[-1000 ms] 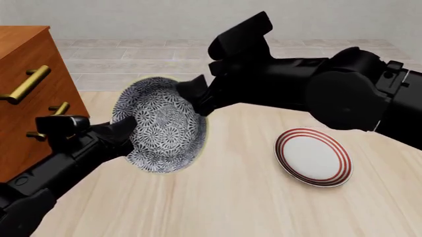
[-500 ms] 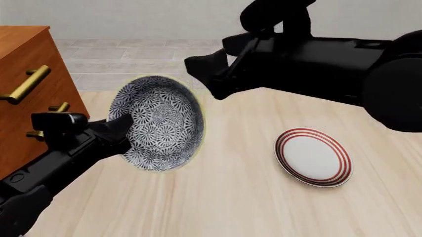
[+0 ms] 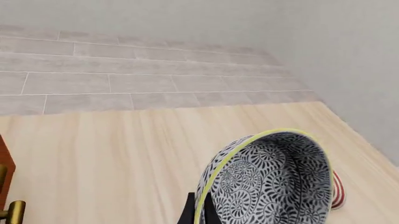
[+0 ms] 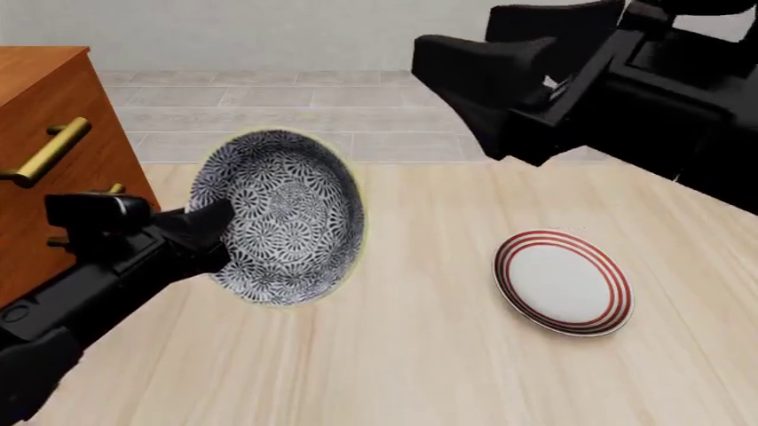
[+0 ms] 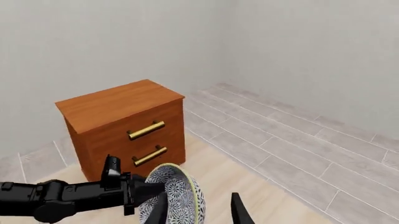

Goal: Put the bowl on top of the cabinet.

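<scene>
The blue-and-white patterned bowl (image 4: 280, 217) hangs tilted on its side above the table's left part, its opening facing the front camera. My left gripper (image 4: 217, 233) is shut on the bowl's left rim; in the left wrist view the bowl (image 3: 268, 179) fills the lower right, with a finger (image 3: 192, 212) against its yellowish rim. The reddish-brown cabinet (image 4: 48, 169) stands just left of the bowl, its top higher than the bowl. My right gripper (image 4: 468, 98) hovers open, high and to the bowl's right, apart from it. From the right wrist I see the cabinet (image 5: 121, 123) and the bowl (image 5: 177, 196) ahead.
A flat white plate (image 4: 563, 282) with red rings lies on the wooden table (image 4: 414, 355) at right. Brass handles (image 4: 48, 151) stick out from the cabinet front toward the left arm. Grey tiled floor (image 4: 261, 106) lies beyond the table's far edge.
The right gripper has let go of the bowl's rim and pulled away upward and to the right. The left gripper keeps hold of the bowl, which has shifted slightly left and up.
</scene>
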You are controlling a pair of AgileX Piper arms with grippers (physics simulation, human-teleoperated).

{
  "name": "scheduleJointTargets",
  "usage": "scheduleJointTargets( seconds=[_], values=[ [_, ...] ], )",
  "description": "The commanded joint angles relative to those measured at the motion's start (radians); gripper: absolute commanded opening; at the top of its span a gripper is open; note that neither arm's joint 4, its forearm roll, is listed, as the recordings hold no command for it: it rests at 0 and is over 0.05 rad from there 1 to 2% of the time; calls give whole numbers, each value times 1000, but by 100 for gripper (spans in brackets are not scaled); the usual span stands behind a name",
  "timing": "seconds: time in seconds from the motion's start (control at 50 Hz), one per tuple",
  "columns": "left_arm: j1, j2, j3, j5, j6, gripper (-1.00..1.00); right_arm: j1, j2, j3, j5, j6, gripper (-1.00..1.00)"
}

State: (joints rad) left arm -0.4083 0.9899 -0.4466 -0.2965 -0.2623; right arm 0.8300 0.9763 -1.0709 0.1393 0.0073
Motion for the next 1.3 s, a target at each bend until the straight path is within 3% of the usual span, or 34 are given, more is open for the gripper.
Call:
scheduleJointTargets(
  seconds=[0.02,0.14,0.2,0.42,0.44,0.58,0.62,0.66,0.88,1.0,1.08,1.16,1.24,1.3],
  values=[
    [-1,-24,-28,55,21,-100,-19,-178,109,-103,21,100],
    [11,-25,-57,108,2,-100,-56,-235,181,-165,63,100],
    [15,-30,-77,145,1,-100,-81,-265,218,-194,110,100],
    [35,-51,-123,248,23,-100,-129,-238,294,-266,155,100],
    [34,-46,-125,259,-18,-100,-133,-231,302,-271,162,100],
    [0,-26,-166,322,-66,-100,-139,-218,354,-313,200,100],
    [31,-67,-168,341,-91,-100,-146,-211,368,-323,194,100],
    [9,-45,-207,387,-44,-100,-149,-201,384,-337,215,100],
    [-39,-38,-274,469,-72,-100,-169,-169,447,-396,266,100],
    [24,-77,-304,537,-35,-100,-176,-165,483,-426,302,100],
    [90,-99,-303,599,-136,-100,-183,-150,502,-451,311,100],
    [101,-104,-320,638,-133,-100,-191,-136,510,-468,317,100],
    [185,-108,-338,730,-122,-100,-205,-133,514,-475,329,100],
    [172,-95,-356,761,-149,-100,-208,-136,513,-474,333,100]
  ],
)
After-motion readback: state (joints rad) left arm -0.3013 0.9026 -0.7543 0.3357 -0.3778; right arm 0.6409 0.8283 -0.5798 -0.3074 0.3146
